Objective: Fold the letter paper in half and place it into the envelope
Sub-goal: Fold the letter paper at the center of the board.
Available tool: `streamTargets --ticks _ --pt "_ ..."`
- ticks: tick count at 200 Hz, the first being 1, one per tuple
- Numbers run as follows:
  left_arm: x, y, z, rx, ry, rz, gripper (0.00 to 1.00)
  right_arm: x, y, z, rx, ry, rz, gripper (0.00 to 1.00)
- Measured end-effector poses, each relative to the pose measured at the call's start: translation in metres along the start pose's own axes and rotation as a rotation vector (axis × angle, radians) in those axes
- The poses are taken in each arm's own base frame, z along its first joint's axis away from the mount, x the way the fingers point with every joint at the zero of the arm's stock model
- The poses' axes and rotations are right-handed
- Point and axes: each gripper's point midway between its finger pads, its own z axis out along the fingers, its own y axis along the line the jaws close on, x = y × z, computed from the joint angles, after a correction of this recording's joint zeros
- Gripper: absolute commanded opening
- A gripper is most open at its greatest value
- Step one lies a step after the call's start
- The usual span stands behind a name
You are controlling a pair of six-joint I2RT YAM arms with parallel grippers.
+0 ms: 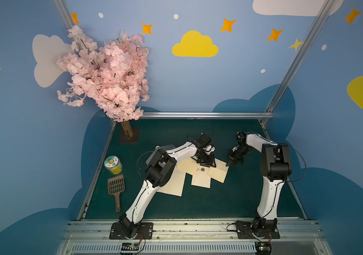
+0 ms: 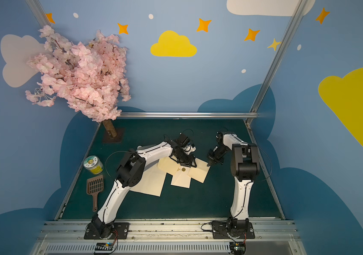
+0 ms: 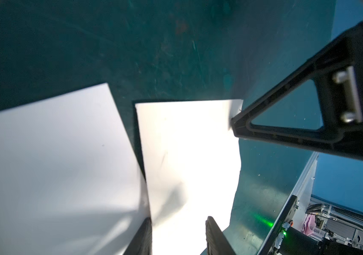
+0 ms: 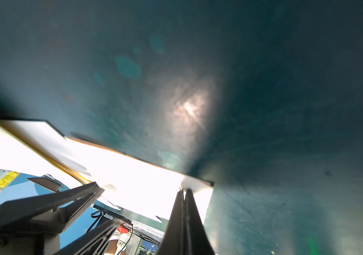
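The letter paper (image 1: pixel 219 174) (image 2: pixel 199 174) is a cream sheet lying tilted on the green mat, right of centre. My right gripper (image 1: pixel 229 164) (image 4: pixel 184 191) is shut on its right corner. In the left wrist view the right fingertip (image 3: pixel 242 125) touches that corner of the sheet (image 3: pixel 187 143). My left gripper (image 1: pixel 208 165) (image 3: pixel 178 220) stands open over the sheet's left part, one finger on each side of it. The cream envelope (image 1: pixel 200 180) (image 2: pixel 180 180) with a gold clasp (image 1: pixel 202 169) lies just left of the sheet and partly overlaps it.
A larger cream sheet (image 1: pixel 172 185) lies partly under my left arm. A yellow-filled jar (image 1: pixel 113 165) and a brown slotted scoop (image 1: pixel 116 187) sit at the mat's left edge. A pink blossom tree (image 1: pixel 107 72) stands at the back left. A metal rail (image 1: pixel 187 225) runs along the front.
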Motion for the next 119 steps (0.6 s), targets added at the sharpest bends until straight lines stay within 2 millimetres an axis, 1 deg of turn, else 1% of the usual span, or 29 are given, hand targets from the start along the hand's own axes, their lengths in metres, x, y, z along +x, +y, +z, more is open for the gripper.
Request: streamTargets --ticks 30,75,99,119 --pt "0.003 -0.001 0.006 0.035 0.005 -0.007 0.34 -0.001 0.001 0.001 -0.005 0.004 0.0 0.0" --pt "0.005 -0.008 0.012 0.12 -0.006 -0.037 0.3 0.0 0.002 0.001 -0.01 0.012 -0.003 0.0" --pt "0.005 -0.01 0.016 0.15 -0.013 -0.057 0.21 0.0 0.002 0.001 -0.01 0.012 -0.006 0.0" --pt "0.006 -0.01 0.019 0.167 -0.017 -0.082 0.06 -0.001 0.001 0.0 -0.013 0.012 -0.008 0.0"
